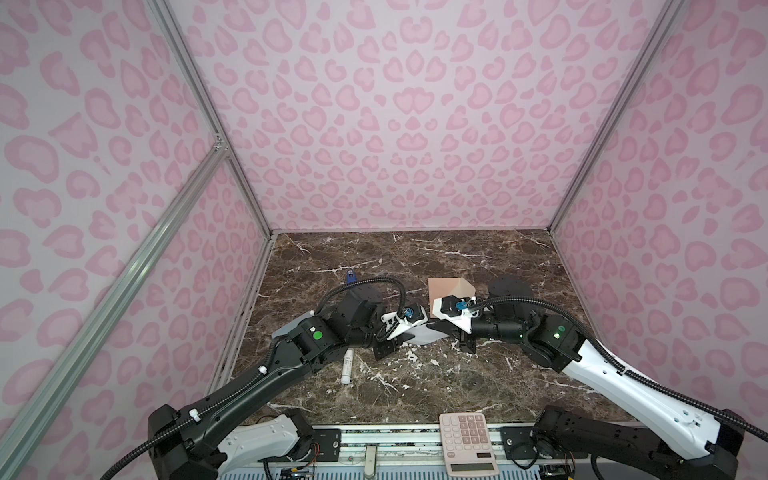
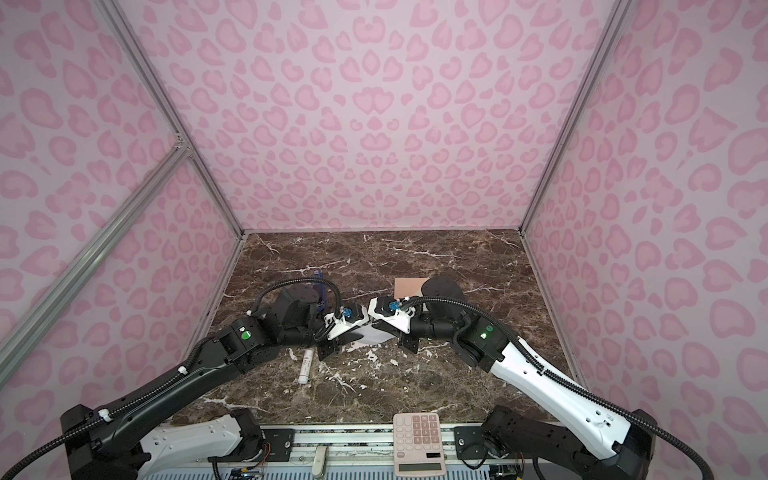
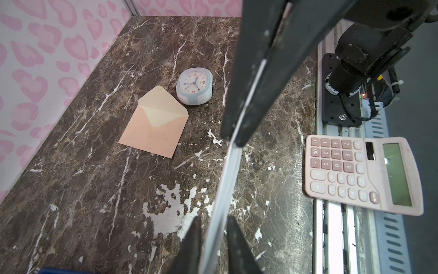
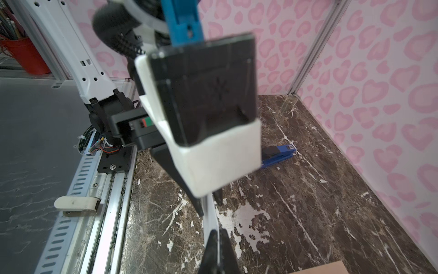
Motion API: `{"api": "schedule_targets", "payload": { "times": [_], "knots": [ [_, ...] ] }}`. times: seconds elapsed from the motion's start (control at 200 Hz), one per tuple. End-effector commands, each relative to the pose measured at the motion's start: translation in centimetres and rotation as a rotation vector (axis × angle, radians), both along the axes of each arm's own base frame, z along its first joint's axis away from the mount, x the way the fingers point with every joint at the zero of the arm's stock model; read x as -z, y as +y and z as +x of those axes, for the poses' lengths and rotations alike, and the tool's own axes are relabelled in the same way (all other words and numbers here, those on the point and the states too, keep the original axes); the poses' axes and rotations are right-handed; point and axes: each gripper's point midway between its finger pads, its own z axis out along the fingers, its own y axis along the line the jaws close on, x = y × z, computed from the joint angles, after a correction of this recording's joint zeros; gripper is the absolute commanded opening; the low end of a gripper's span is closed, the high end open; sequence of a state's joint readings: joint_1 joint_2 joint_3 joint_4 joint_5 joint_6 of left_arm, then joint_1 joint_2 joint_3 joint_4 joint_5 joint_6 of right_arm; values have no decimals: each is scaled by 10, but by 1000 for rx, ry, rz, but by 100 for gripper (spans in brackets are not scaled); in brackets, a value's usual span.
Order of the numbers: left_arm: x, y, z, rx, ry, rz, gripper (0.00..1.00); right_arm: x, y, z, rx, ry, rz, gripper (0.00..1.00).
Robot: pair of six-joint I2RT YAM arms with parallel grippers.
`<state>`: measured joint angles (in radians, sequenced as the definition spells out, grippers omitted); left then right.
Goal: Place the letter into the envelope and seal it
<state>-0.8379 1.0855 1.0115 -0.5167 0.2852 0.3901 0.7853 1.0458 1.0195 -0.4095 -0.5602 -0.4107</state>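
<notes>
Jaws of the right gripper point(image 4: 217, 234) pinching shut on the thin white paper letter point(image 3: 225, 180), those of the left gripper point(image 3: 213, 220) standing slightly apart around its other edge, sheet hanging above the brown marble table point(image 3: 94, 189), peach paper envelope point(image 3: 154, 135) lying flat there, flap open

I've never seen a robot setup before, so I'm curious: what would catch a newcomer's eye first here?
The pink spotted walls all around strike first. Mid-table, a white letter is held on edge between two pincers: the right pincer is shut on it, the left pincer open around it. Farther back lies an open peach envelope beside a small clock.
</notes>
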Motion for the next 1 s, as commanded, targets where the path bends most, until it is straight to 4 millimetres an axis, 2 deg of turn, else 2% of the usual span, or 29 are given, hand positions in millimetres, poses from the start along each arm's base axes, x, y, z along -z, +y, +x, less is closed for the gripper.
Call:
{"api": "schedule_targets", "payload": {
  "times": [0.0, 0.04, 0.095, 0.135, 0.23, 0.405, 0.53, 0.64, 0.67, 0.89, 0.97, 0.995],
  "knots": [
    [-21, -7, 1, 16, -44, -85, 41, -2, 2, -3, -12, 7, 21, 0],
    [-27, -9, -1, 25, -55, -110, 40, -1, 2, -3, -12, 10, 17, 0],
    [-35, -11, -3, 41, -63, -141, 28, 0, 1, -3, -10, 15, 16, 0],
    [-39, -14, -4, 51, -62, -157, 25, 1, 1, -4, -11, 18, 15, 0],
    [-39, -18, -3, 59, -54, -162, 35, 3, 1, -4, -8, 25, 18, 0],
    [-36, -27, -3, 87, -31, -173, 35, 3, 1, -7, -11, 36, 27, 0],
    [-41, -32, -4, 114, -28, -196, 25, 4, 1, -7, -13, 42, 27, 0],
    [-40, -37, -6, 138, -10, -198, 6, 5, 1, -8, -13, 48, 25, 0],
    [-39, -37, -8, 146, -4, -197, 4, 5, 1, -8, -12, 48, 24, 0],
    [-32, -35, -10, 140, 13, -192, 5, 6, -2, -6, 9, 38, 28, 0],
    [-28, -31, -8, 116, 14, -179, 28, 3, -4, -4, 23, 21, 36, 0],
    [-26, -30, -9, 114, 16, -172, 32, 3, -5, -3, 29, 17, 38, 0]
  ]
}}
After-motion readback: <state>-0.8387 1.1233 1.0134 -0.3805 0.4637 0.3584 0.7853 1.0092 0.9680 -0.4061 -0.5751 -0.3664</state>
